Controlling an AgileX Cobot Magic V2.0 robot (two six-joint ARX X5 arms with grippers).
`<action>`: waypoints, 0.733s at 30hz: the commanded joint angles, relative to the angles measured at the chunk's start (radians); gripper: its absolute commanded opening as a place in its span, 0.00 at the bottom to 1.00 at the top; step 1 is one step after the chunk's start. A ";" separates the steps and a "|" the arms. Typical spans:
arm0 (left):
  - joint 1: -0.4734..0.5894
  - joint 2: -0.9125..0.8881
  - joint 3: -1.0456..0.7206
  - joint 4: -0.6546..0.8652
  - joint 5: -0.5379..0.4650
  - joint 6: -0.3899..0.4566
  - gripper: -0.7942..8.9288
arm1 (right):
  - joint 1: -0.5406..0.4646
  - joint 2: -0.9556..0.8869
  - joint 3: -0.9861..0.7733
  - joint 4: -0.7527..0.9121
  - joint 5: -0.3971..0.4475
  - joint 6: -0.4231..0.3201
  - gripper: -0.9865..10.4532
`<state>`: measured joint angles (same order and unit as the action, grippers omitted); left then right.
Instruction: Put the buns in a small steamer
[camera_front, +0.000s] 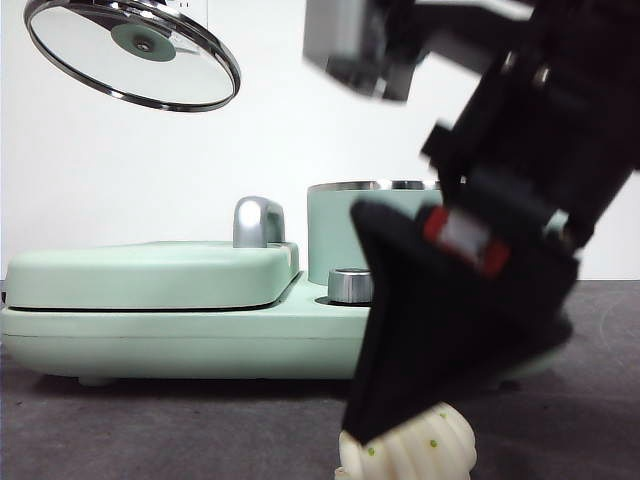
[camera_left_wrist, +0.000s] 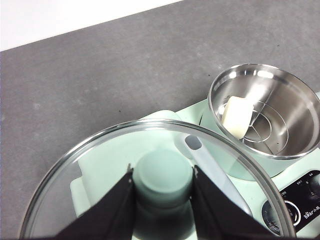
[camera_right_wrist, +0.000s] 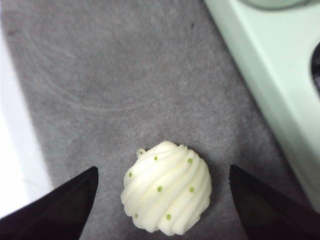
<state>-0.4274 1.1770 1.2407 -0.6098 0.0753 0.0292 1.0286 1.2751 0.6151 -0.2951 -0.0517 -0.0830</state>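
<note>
— Where are the buns?
— The smooth bun (camera_left_wrist: 238, 116) lies inside the steamer (camera_left_wrist: 266, 112). The ridged bun (camera_right_wrist: 167, 187) sits on the table (camera_right_wrist: 115, 80), between the right gripper's (camera_right_wrist: 162, 195) spread jaws.
— The left gripper (camera_left_wrist: 163, 187)?
— Clamped on the lid's (camera_left_wrist: 100, 165) knob (camera_left_wrist: 163, 176).

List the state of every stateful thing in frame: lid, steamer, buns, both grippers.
Glass lid: off the pot, held up in the air.
Small steamer: open, smooth bun inside on the rack.
Ridged bun: on the table, ungrasped.
Left gripper: shut on the lid's knob.
Right gripper: open, straddling the ridged bun.
</note>
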 joint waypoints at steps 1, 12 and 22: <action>-0.004 -0.002 0.016 0.023 -0.001 -0.007 0.09 | 0.014 0.048 0.003 0.024 0.001 -0.010 0.45; -0.004 -0.002 0.016 0.023 -0.001 -0.007 0.09 | 0.014 0.148 0.003 0.047 0.008 0.045 0.30; -0.004 -0.002 0.016 0.020 -0.001 -0.007 0.09 | 0.012 -0.010 0.016 -0.053 0.001 0.142 0.27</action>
<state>-0.4274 1.1770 1.2407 -0.6109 0.0757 0.0292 1.0313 1.2652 0.6174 -0.3454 -0.0517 0.0265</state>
